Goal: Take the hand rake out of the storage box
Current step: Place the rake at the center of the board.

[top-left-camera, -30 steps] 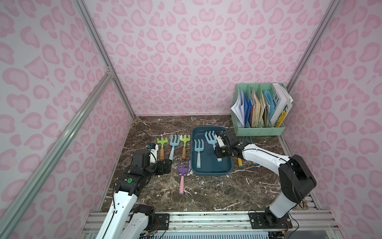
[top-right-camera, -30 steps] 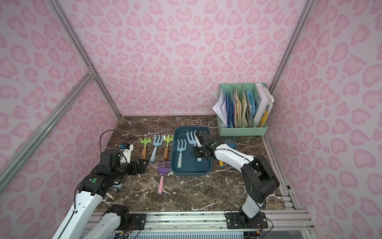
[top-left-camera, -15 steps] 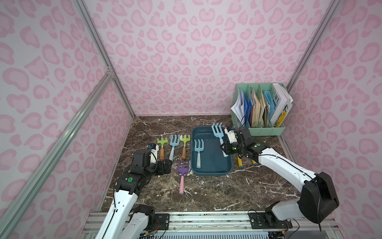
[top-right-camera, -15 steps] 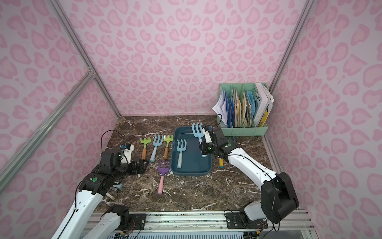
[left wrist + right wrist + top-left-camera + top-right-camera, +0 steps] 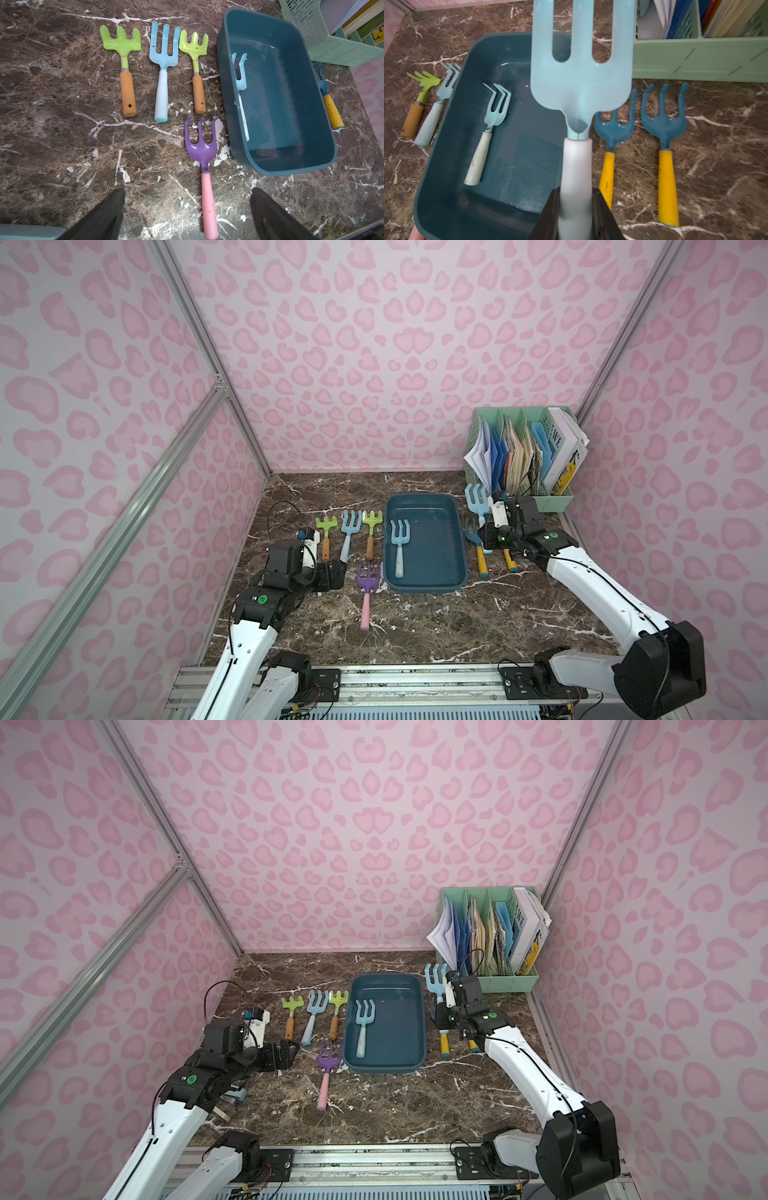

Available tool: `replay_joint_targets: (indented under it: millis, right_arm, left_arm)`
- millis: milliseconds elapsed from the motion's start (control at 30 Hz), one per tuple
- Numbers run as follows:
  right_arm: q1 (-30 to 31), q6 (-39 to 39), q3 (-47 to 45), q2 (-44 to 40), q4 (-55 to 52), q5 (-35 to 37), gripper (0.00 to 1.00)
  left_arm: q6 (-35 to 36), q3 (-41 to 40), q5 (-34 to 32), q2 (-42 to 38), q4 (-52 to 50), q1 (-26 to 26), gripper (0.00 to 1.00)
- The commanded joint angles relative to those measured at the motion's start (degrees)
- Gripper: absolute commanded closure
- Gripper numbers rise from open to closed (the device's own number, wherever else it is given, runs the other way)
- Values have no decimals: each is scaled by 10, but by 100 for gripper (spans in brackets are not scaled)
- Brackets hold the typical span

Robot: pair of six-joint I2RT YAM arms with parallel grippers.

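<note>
**Top views** — the right gripper (image 5: 487,533) is closed on the pale handle of a light-blue hand rake (image 5: 477,498), just outside the storage box (image 5: 436,547).
**Right wrist** — both fingers (image 5: 602,214) clamp the handle.
**Left wrist** — the left gripper (image 5: 187,214) is spread wide and empty beside the box. A second rake (image 5: 241,83) lies inside the box.

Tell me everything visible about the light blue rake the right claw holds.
The light blue hand rake has a broad, glossy three-tined head on a pale whitish handle. Only the right claw touches it, shut on the handle. It hangs above the tabletop beside the storage box, tines toward the back wall.
</note>
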Motion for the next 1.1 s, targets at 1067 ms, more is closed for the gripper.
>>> replay_joint_targets:
  millis: [1067]
  right_arm:
    - [-96,-55,38,114,-111,139,83]
  left_arm:
    - [10,3,32,-10,9,0,3]
